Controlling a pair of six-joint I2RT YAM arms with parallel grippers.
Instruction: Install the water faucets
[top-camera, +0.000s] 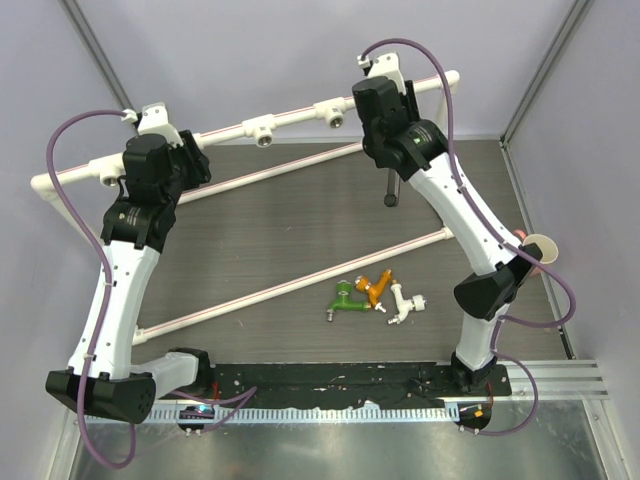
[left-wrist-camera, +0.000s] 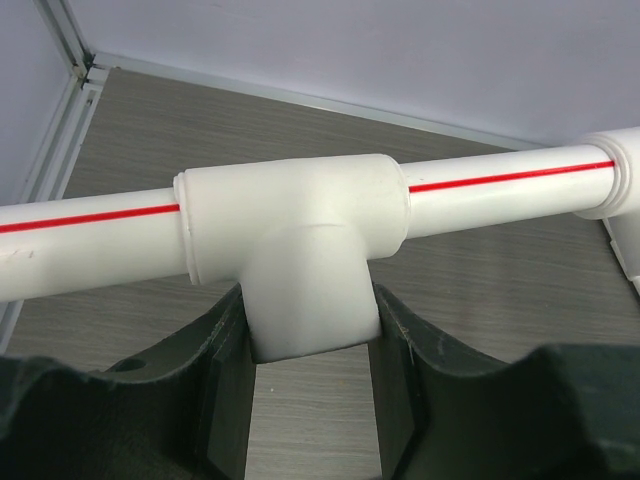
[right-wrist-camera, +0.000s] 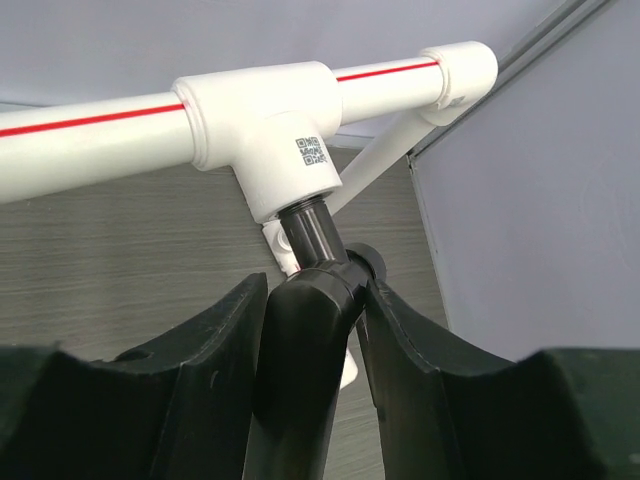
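The white pipe frame (top-camera: 290, 120) runs along the back of the table. My left gripper (top-camera: 190, 152) (left-wrist-camera: 310, 300) is shut on the stem of one of its tee sockets (left-wrist-camera: 300, 230), a finger pressed on each side. My right gripper (top-camera: 385, 135) (right-wrist-camera: 315, 275) is shut on the black faucet (right-wrist-camera: 305, 330), whose threaded end sits in another tee socket (right-wrist-camera: 265, 110). Its long tube (top-camera: 390, 185) hangs toward the table. The green faucet (top-camera: 345, 300), orange faucet (top-camera: 378, 288) and white faucet (top-camera: 405, 302) lie loose together on the table's near middle.
Two thin pipes of the frame (top-camera: 270, 290) cross the table diagonally between the arms. A paper cup (top-camera: 540, 250) stands at the right edge beside the right arm. Enclosure walls close the back and sides.
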